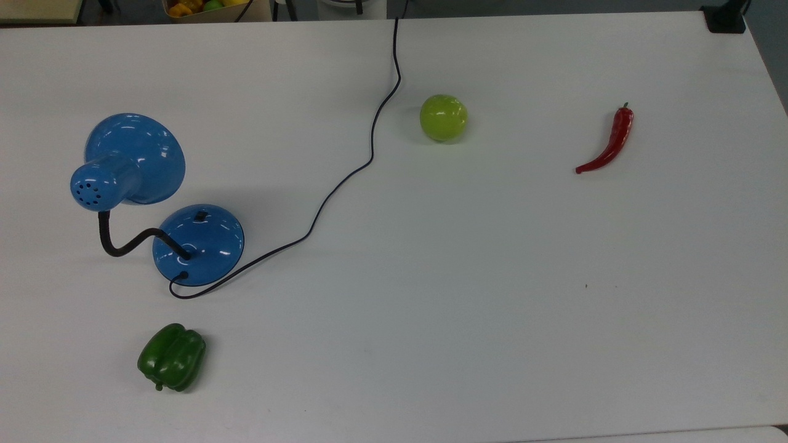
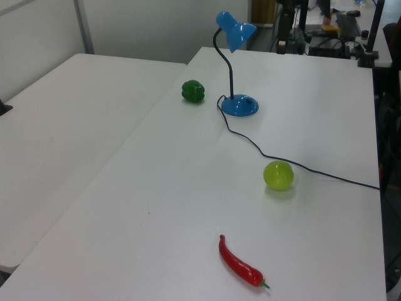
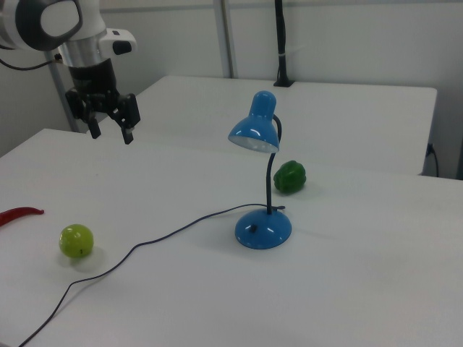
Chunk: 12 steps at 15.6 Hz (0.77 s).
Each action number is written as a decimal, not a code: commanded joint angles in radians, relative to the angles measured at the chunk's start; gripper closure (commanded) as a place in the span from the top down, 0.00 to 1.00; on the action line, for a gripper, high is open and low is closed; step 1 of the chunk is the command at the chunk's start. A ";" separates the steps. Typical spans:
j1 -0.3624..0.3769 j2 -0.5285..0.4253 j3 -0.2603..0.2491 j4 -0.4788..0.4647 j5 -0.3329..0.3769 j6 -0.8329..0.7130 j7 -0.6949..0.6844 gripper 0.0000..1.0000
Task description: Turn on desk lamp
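A broad white table (image 1: 492,277) carries everything. The white-and-black robot arm (image 3: 65,29) hangs above the table at the right view's upper left, its black two-finger gripper (image 3: 111,134) pointing down, fingers spread apart and holding nothing, well away from the lamp. The glossy blue desk lamp (image 1: 198,245) stands at the top view's left, its flared shade (image 3: 255,134) raised on a black gooseneck (image 2: 227,66) above the round domed base, with a small black switch (image 1: 200,216) on the dome. A thin black cord (image 1: 345,178) trails from the base toward the table's far edge. A green bell pepper (image 1: 172,357) lies near the base; a yellow-green apple (image 1: 443,117) sits just beside the cord; a red chilli (image 1: 606,140) lies well apart.
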 commanded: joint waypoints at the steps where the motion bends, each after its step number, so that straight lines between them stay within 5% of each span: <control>1: 0.012 -0.008 -0.005 -0.015 -0.005 0.015 -0.028 0.40; 3: 0.010 -0.008 -0.006 -0.015 0.008 0.028 -0.018 0.08; 4: 0.010 -0.008 -0.006 -0.015 0.012 0.032 -0.016 0.00; 12: 0.006 -0.008 -0.010 -0.034 0.032 0.032 -0.027 0.00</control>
